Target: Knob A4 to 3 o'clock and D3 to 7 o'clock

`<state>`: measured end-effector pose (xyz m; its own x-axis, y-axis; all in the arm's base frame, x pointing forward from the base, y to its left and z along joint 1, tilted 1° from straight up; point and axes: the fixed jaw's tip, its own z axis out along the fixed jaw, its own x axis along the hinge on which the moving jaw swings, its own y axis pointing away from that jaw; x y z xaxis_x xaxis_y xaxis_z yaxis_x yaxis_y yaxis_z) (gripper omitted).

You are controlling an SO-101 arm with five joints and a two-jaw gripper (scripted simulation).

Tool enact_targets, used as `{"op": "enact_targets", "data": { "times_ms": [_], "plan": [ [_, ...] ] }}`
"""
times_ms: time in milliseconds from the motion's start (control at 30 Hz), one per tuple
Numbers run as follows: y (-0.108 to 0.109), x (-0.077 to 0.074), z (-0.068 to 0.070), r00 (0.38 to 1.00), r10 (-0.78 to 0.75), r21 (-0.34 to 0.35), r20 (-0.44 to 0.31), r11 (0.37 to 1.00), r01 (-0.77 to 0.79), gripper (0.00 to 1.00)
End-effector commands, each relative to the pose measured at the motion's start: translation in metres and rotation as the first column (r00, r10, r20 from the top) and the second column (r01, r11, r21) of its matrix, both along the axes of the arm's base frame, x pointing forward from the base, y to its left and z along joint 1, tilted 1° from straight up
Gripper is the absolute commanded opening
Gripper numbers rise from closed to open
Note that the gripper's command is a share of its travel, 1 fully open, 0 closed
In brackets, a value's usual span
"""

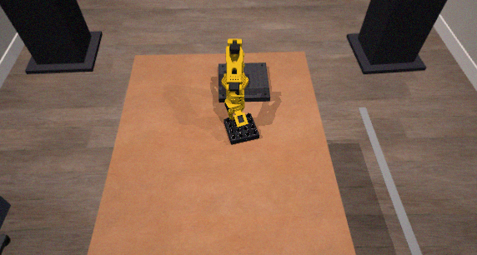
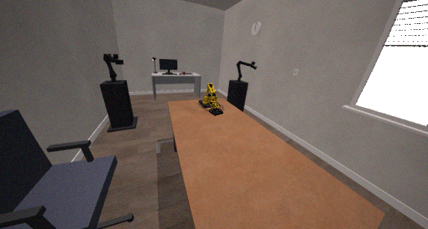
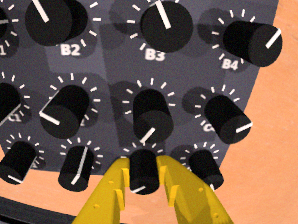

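Observation:
The black knob box (image 1: 242, 130) lies on the brown table just in front of my yellow arm (image 1: 234, 76). It also shows small in the exterior view (image 2: 215, 111). In the wrist view my gripper (image 3: 143, 175) is shut on knob D3 (image 3: 143, 168), the third knob of the nearest row, below C3 (image 3: 152, 111) and B3 (image 3: 165, 24). D3's white pointer shows toward the lower left of the picture. B4 (image 3: 256, 42) points to the upper right.
The arm's dark base plate (image 1: 243, 82) sits behind the box. Two black pedestals (image 1: 47, 26) (image 1: 400, 26) stand on the floor beyond the table. A blue chair (image 2: 45, 175) stands to the table's left in the exterior view.

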<state>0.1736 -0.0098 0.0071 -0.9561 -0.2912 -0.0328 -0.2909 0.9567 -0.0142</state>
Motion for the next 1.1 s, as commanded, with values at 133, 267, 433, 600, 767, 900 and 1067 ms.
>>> {"op": "enact_targets", "data": {
  "times_ms": [133,267,433,600,767,900,1067],
  "plan": [
    [0.0009,-0.003,-0.0019,0.993,0.113,0.001,-0.022,0.994,-0.113,0.01],
    [0.0008,-0.0034,-0.0019,0.983,0.182,0.0,-0.022,0.983,-0.182,0.01],
    [0.0005,-0.0038,-0.0019,0.963,0.267,-0.001,-0.022,0.964,-0.267,0.01],
    [0.0002,-0.0042,-0.0019,0.937,0.35,-0.002,-0.023,0.937,-0.35,0.01],
    [0.0002,-0.0042,-0.0019,0.934,0.356,-0.002,-0.023,0.934,-0.356,0.01],
    [0.0002,-0.0043,-0.0019,0.931,0.365,-0.002,-0.023,0.931,-0.365,0.01],
    [0.0001,-0.0043,-0.0019,0.926,0.376,-0.002,-0.023,0.927,-0.376,0.01]
  ]
}}
